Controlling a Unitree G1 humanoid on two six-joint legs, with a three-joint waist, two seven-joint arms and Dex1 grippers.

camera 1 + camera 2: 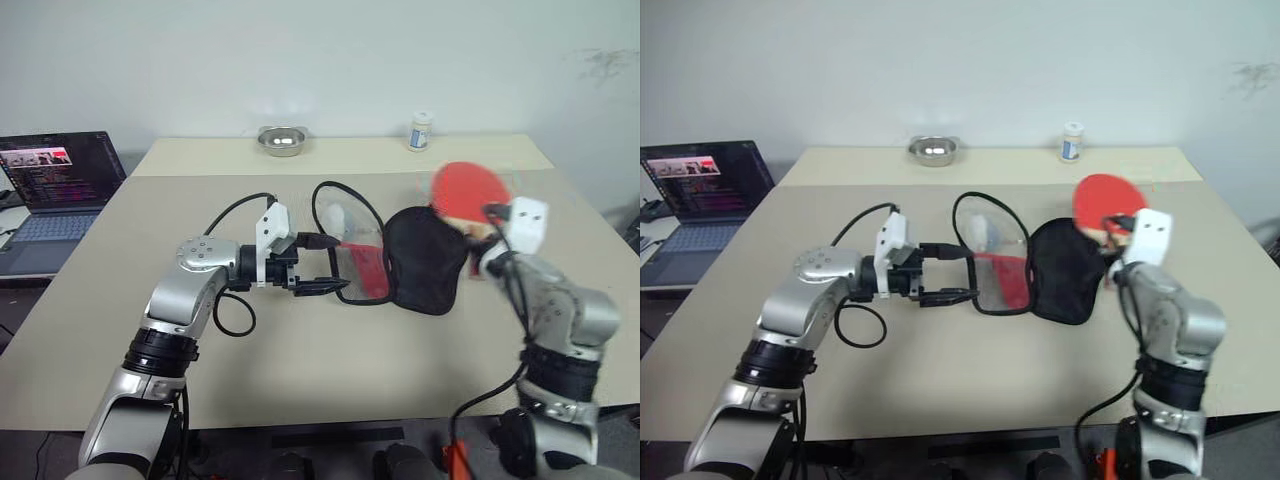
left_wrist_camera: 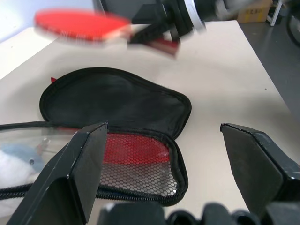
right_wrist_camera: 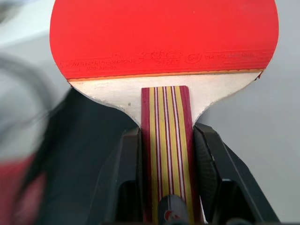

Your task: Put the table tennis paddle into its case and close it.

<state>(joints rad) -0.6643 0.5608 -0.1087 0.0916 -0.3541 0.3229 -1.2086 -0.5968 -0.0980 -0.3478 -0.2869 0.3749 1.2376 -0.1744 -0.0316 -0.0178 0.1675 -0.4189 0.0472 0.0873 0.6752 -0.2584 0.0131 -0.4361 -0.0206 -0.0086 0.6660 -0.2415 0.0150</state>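
The case lies open on the table's middle, its black half to the right and its red mesh half to the left. The table tennis paddle hangs just above and behind the case's right side, red face turned toward me. My right gripper is shut on its striped wooden handle. My left gripper is open and level at the case's left edge, pointing right, with nothing between its fingers. In the left wrist view the case lies just past them.
A clear, black-edged pocket with something white inside adjoins the case's left far side. A steel bowl and a small bottle stand at the table's far edge. An open laptop sits off to the left.
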